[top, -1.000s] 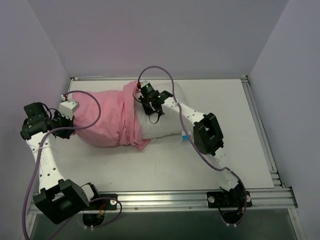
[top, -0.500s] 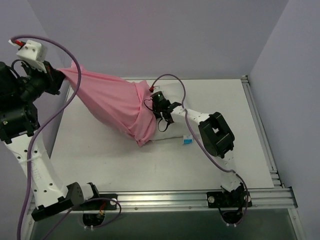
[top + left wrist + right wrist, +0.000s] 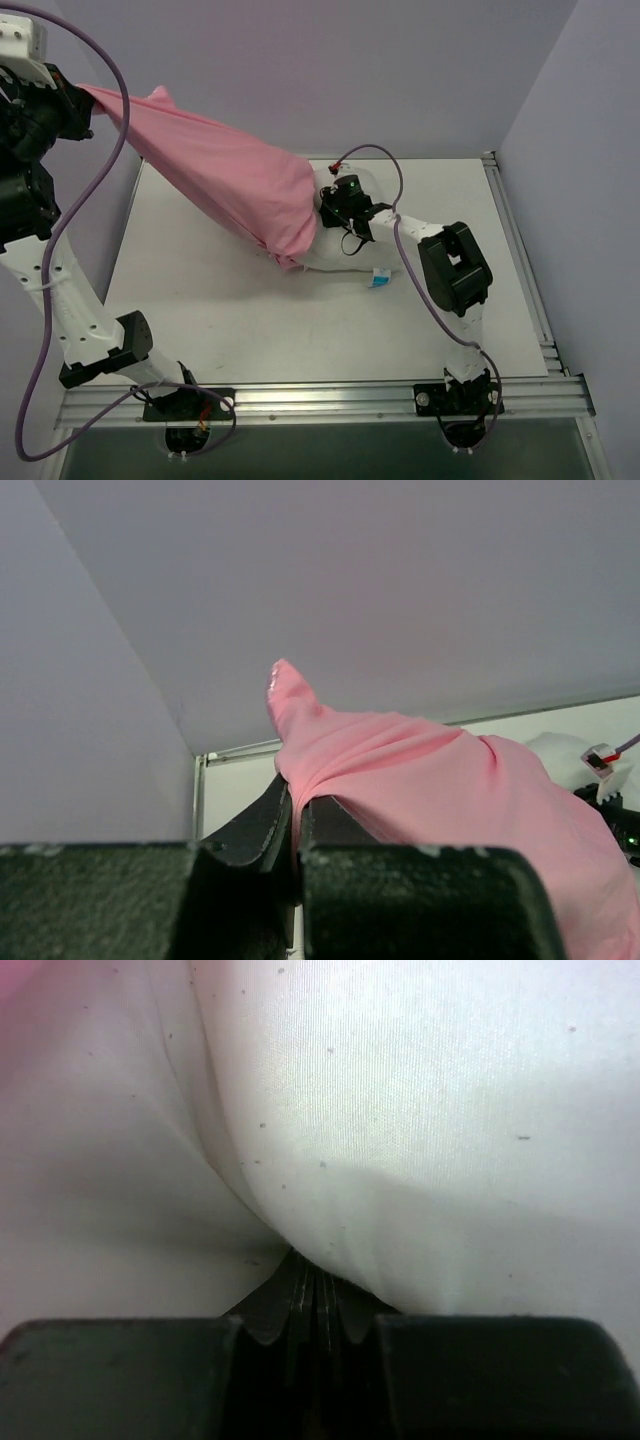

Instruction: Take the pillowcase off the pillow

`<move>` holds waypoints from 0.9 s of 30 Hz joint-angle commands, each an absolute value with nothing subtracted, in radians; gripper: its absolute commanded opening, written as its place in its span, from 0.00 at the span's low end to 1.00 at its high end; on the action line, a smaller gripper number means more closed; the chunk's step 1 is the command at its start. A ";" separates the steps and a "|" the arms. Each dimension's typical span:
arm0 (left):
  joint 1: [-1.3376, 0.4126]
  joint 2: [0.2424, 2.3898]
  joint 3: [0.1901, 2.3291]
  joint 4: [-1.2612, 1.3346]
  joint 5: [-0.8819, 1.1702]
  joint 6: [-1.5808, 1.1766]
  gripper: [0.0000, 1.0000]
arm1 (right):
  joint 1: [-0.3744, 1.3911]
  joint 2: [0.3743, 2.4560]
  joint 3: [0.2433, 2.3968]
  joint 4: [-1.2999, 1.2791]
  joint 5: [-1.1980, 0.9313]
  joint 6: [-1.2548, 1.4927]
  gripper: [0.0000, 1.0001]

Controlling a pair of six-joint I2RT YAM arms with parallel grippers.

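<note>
white table (image 3: 200, 300) between pale walls. mid-table lies the white pillow (image 3: 350, 258), its fabric pinched in my closed right gripper (image 3: 308, 1278). the pink pillowcase (image 3: 220, 175) covers its left end and stretches up-left, clamped in my closed, raised left gripper (image 3: 296, 815).

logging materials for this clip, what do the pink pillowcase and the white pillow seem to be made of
Pillowcase: thin woven cloth, probably cotton or a blend. It looks matte, hangs in soft folds and pulls taut without any shine.
Pillow: matte white woven shell, likely cotton or polyester, gathering into smooth creases where it is pinched. The filling cannot be seen.
</note>
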State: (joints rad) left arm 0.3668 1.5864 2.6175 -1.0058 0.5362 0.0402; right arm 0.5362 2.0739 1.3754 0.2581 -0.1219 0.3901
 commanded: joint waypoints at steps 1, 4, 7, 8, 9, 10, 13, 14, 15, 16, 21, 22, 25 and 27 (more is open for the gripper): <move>0.417 1.503 2.683 -0.522 0.290 0.025 0.02 | 0.420 2.240 1.227 -0.293 0.078 0.290 0.00; 0.419 1.471 2.611 -0.444 0.247 -0.023 0.02 | 0.420 2.255 1.246 -0.310 0.072 0.285 0.00; 0.431 1.476 2.635 -0.407 0.210 -0.018 0.02 | 0.407 2.257 1.224 -0.288 0.051 0.285 0.00; 0.445 1.498 2.660 -0.402 0.183 -0.017 0.02 | 0.400 2.250 1.217 -0.281 0.032 0.287 0.00; 0.486 1.511 2.715 -0.393 0.176 -0.017 0.02 | 0.393 2.247 1.210 -0.270 0.025 0.291 0.00; 0.508 1.525 2.741 -0.393 0.178 -0.018 0.02 | 0.384 2.243 1.206 -0.272 0.017 0.291 0.00; 0.570 1.552 2.754 -0.394 0.196 -0.034 0.02 | 0.371 2.197 1.201 -0.287 0.011 0.287 0.00; 0.575 1.545 2.731 -0.397 0.204 -0.035 0.02 | 0.367 2.156 1.203 -0.296 0.011 0.285 0.00; 0.575 1.533 2.699 -0.397 0.230 -0.035 0.02 | 0.361 2.125 1.200 -0.305 0.011 0.284 0.00; 0.575 1.519 2.613 -0.391 0.250 -0.041 0.02 | 0.353 2.100 1.197 -0.311 0.011 0.285 0.00; 0.574 1.440 2.384 -0.331 0.301 -0.069 0.02 | 0.295 2.060 1.200 -0.367 0.049 0.241 0.00; 0.575 1.448 2.391 -0.345 0.279 -0.064 0.02 | 0.285 2.069 1.198 -0.373 0.057 0.232 0.00; 0.584 1.480 2.442 -0.370 0.221 -0.049 0.02 | 0.253 2.086 1.183 -0.393 0.124 0.207 0.00; 0.607 1.488 2.470 -0.347 0.183 -0.051 0.02 | 0.207 2.076 1.174 -0.400 0.153 0.195 0.00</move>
